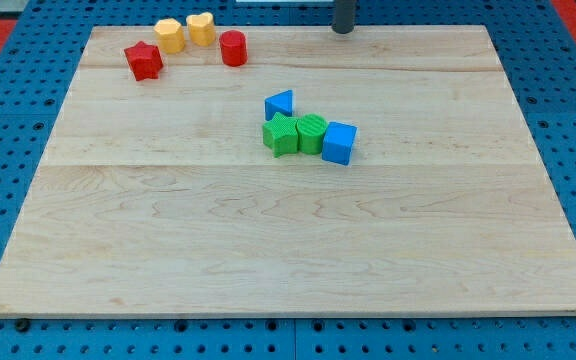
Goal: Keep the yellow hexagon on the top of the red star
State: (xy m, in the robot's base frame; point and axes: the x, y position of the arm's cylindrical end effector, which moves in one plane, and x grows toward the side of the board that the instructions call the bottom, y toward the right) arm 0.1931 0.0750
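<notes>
The red star (143, 60) lies near the board's top left corner. The yellow hexagon (169, 35) sits just up and to the right of it, close to or touching it. A yellow heart-like block (201, 28) stands right of the hexagon, and a red cylinder (233, 48) is right of that. My tip (343, 29) is at the top edge of the board, well to the right of these blocks and touching none.
Near the board's middle, a blue triangle (280, 104) sits above a green star (281, 134), a green cylinder (311, 133) and a blue cube (338, 142) in a row. The wooden board (288, 250) lies on a blue pegboard.
</notes>
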